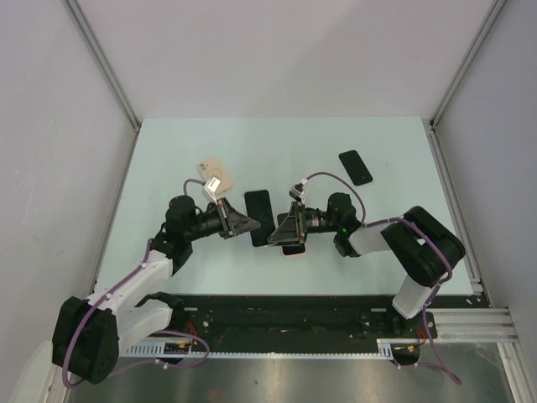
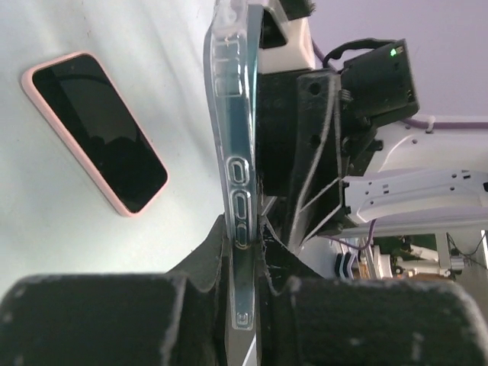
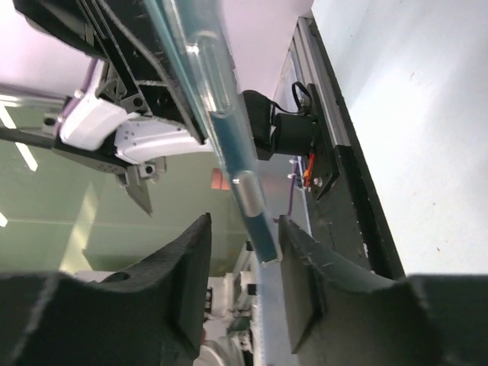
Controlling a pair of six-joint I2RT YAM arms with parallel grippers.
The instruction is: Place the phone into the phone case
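Note:
My left gripper [image 1: 243, 225] [image 2: 245, 259] is shut on the lower end of a clear phone case [image 2: 232, 152] that is held flat above the table. From above it shows as a dark slab [image 1: 258, 217], so a dark phone seems to sit in it. My right gripper [image 1: 281, 228] [image 3: 244, 236] faces it from the other side. Its jaws straddle the case's end [image 3: 255, 213]: the edge rests against one finger [image 3: 305, 267], with a gap to the other. A second phone in a pink case [image 2: 95, 130] [image 1: 294, 248] lies flat on the table below the right gripper.
A black phone [image 1: 356, 167] lies at the back right of the pale green table [image 1: 168, 159]. A tan phone case lies behind the left arm. Grey walls close in both sides, and a black rail [image 1: 277, 315] runs along the near edge.

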